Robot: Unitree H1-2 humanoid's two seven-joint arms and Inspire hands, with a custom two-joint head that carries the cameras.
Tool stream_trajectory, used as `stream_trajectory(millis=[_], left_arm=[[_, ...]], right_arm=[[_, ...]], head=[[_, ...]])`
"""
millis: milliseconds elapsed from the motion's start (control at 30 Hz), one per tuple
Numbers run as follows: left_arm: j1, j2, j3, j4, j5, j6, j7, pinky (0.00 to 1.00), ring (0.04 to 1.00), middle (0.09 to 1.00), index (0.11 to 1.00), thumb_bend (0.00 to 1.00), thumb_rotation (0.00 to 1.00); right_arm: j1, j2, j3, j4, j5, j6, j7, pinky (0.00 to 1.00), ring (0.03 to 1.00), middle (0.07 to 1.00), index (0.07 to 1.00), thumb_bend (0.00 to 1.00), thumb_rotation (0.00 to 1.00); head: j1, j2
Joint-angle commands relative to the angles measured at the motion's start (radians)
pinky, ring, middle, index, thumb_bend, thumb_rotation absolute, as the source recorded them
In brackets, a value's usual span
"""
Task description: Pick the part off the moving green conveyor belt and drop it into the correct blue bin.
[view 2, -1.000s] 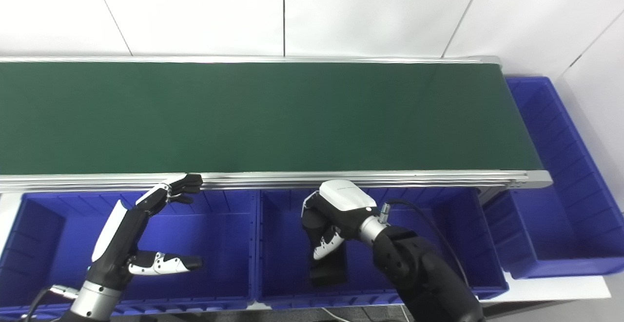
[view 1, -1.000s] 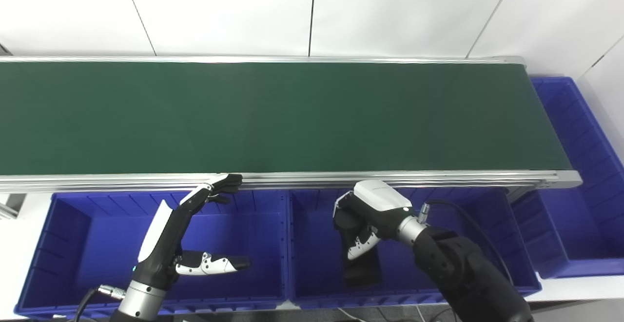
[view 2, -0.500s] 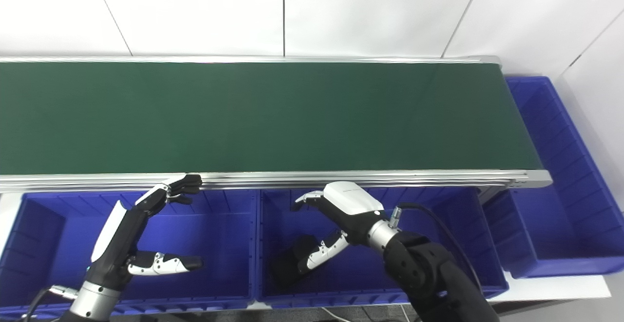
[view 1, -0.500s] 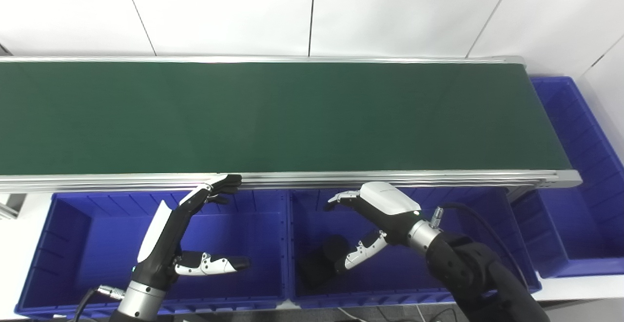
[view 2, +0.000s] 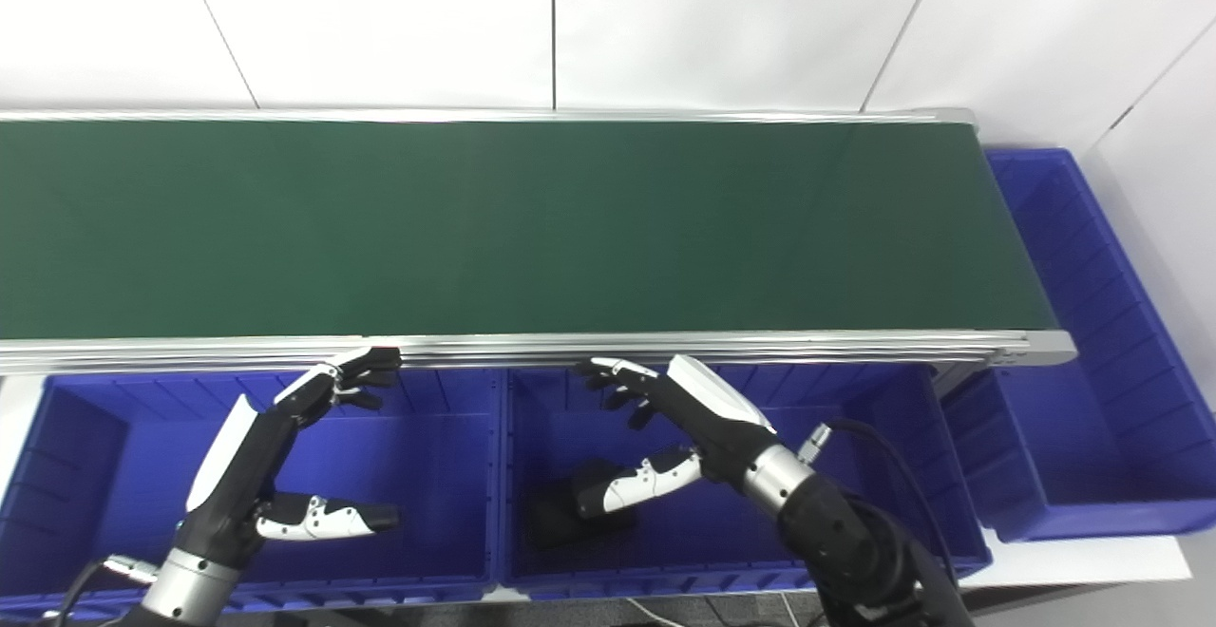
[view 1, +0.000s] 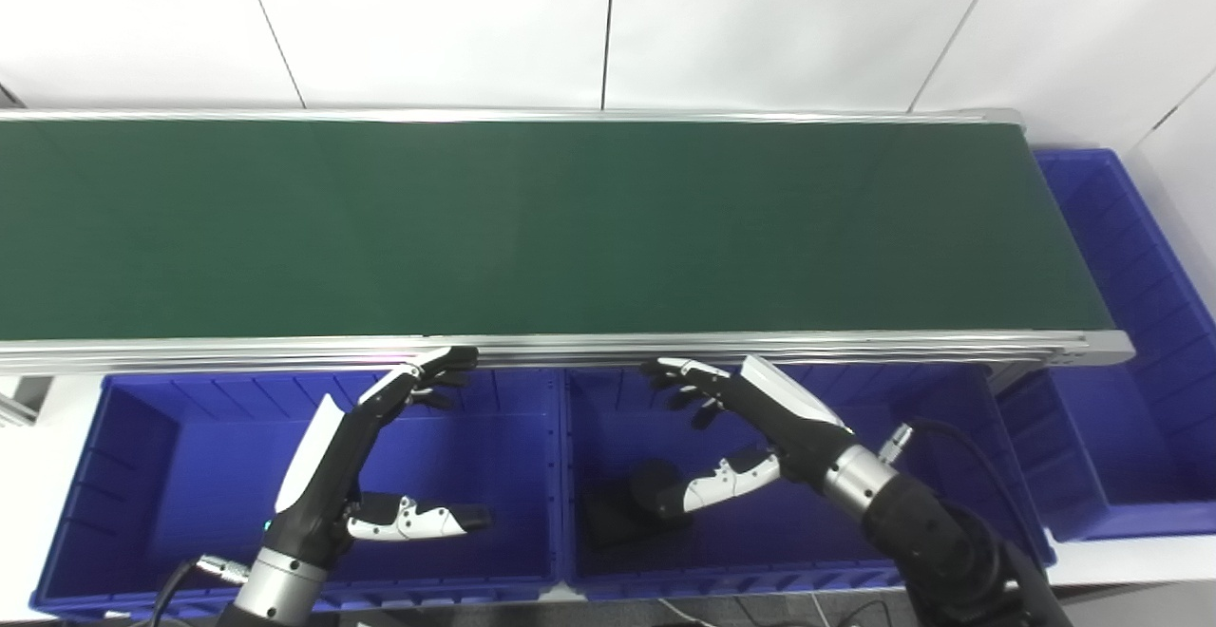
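Observation:
A black part (view 1: 622,516) lies on the floor of the middle blue bin (view 1: 997,513), at its left side. My right hand (view 1: 750,423) hovers open above that bin, fingers spread toward the belt's near rail and thumb close over the part without holding it. My left hand (view 1: 361,456) is open over the left blue bin (view 1: 133,475), its fingertips near the rail and its thumb pointing right. The green conveyor belt (view 1: 532,228) carries nothing in view.
A third blue bin (view 1: 1130,342) stands past the belt's right end. The aluminium rail (view 1: 570,350) runs along the belt's near edge just above both hands. White wall panels lie behind the belt.
My right hand opened and let go of the black part, which dropped to the bin floor. The hand then straightened its fingers and drew back to the right. The left hand barely moved.

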Motion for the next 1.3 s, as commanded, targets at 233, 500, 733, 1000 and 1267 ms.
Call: stream_trajectory(millis=[233, 500, 733, 1000, 1267], left_arm=[[0.011, -0.026, -0.003, -0.032, 0.046, 0.015, 0.006, 0.66, 0.759, 0.819, 0.834, 0.97, 0.47], [-0.007, -0.025, 0.004, 0.012, 0.004, -0.022, -0.001, 0.68, 0.774, 0.828, 0.845, 0.97, 0.47], [-0.05, -0.005, 0.005, 0.058, 0.01, -0.052, -0.008, 0.66, 0.76, 0.825, 0.846, 0.97, 0.48], [-0.078, 0.016, 0.006, 0.078, 0.037, -0.059, -0.008, 0.66, 0.749, 0.817, 0.845, 0.97, 0.47], [-0.069, 0.024, 0.021, 0.076, 0.024, -0.067, -0.003, 0.61, 0.732, 0.813, 0.838, 0.98, 0.44]], right_arm=[[0.049, 0.027, -0.053, 0.016, 0.171, -0.144, -0.059, 0.89, 0.921, 0.938, 0.978, 0.95, 0.53], [0.071, 0.038, -0.044, 0.038, 0.157, -0.193, -0.098, 0.91, 0.948, 0.974, 1.0, 0.96, 0.52], [0.084, 0.052, -0.028, 0.046, 0.097, -0.216, -0.144, 0.89, 0.94, 0.98, 1.0, 0.98, 0.54], [0.099, 0.062, 0.007, 0.042, 0.005, -0.209, -0.187, 0.82, 0.925, 0.983, 1.0, 0.99, 0.59], [0.103, 0.084, 0.029, 0.032, -0.039, -0.166, -0.195, 0.81, 0.926, 0.99, 1.0, 1.0, 0.62]], head=[[0.062, -0.037], [0.027, -0.086], [-0.008, -0.114], [-0.079, -0.14], [-0.161, -0.148]])
